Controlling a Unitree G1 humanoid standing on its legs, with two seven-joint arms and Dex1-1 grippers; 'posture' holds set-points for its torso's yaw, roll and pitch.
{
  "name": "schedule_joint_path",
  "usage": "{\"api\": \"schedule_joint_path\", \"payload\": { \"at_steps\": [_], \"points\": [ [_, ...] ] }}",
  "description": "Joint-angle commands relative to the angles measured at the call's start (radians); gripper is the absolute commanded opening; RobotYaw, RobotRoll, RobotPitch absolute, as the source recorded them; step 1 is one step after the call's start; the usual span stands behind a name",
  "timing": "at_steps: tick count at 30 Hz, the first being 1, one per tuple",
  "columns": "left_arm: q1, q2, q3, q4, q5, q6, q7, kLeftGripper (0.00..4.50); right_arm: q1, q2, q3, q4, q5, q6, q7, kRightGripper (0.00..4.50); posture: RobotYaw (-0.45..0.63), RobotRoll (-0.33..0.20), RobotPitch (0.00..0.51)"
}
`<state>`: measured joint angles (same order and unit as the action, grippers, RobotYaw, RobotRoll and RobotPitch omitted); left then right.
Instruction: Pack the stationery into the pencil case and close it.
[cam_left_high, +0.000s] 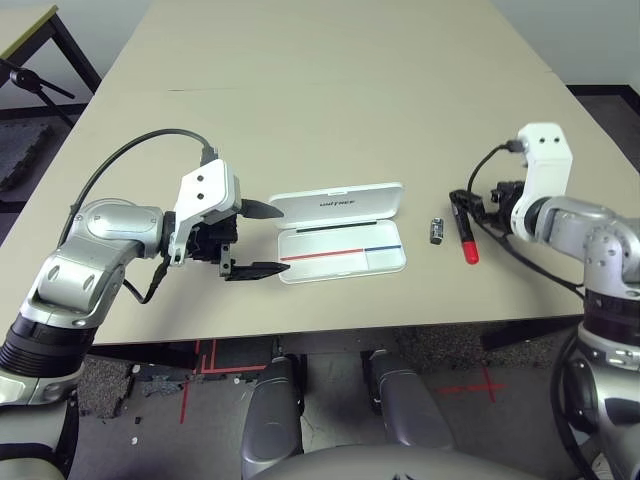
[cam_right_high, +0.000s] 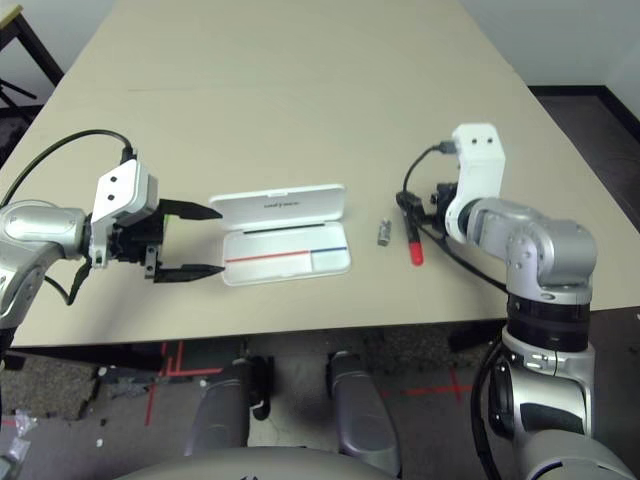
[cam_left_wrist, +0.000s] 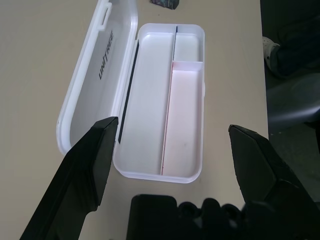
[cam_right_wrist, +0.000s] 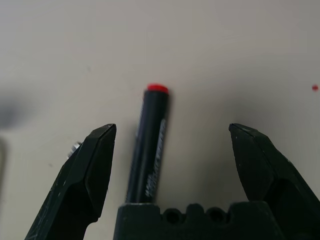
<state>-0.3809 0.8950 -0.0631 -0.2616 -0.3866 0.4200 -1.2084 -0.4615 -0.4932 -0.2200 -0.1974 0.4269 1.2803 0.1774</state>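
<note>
On the counter (cam_left_high: 330, 110), right of the open pencil case (cam_left_high: 340, 246), the red marker (cam_right_wrist: 148, 150) lies between your right gripper's (cam_right_wrist: 172, 135) wide jaws; lower squarely, then close mid-barrel. Left gripper (cam_left_high: 262, 239) also gapes.

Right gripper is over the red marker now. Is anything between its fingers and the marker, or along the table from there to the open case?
Nothing blocks the grasp: the right gripper is open with the red marker between its fingers. Toward the pencil case, only the small dark metal piece lies on the table, between marker and case.
</note>
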Motion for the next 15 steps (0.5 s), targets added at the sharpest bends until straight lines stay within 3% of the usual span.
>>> {"api": "schedule_joint_path", "payload": {
  "at_steps": [1,10,13,15],
  "points": [
    [0.001,0.002,-0.023,-0.010,0.011,-0.004,-0.010,4.47,0.036,0.002,0.008,0.000,-0.013,-0.008,0.011,4.50,-0.18,0.000,0.167],
    [-0.004,0.001,-0.033,-0.020,0.010,0.004,-0.002,4.47,0.060,0.019,0.052,0.065,-0.043,-0.068,0.044,4.50,-0.17,0.000,0.164],
    [-0.001,0.004,-0.032,-0.027,0.009,0.007,-0.001,4.50,0.057,0.017,0.057,0.086,-0.054,-0.083,0.048,3.91,-0.17,0.000,0.164],
    [-0.001,0.005,-0.032,-0.028,0.009,0.009,-0.001,4.50,0.056,0.003,0.061,0.096,-0.062,-0.090,0.055,3.24,-0.17,0.000,0.164]
  ]
}}
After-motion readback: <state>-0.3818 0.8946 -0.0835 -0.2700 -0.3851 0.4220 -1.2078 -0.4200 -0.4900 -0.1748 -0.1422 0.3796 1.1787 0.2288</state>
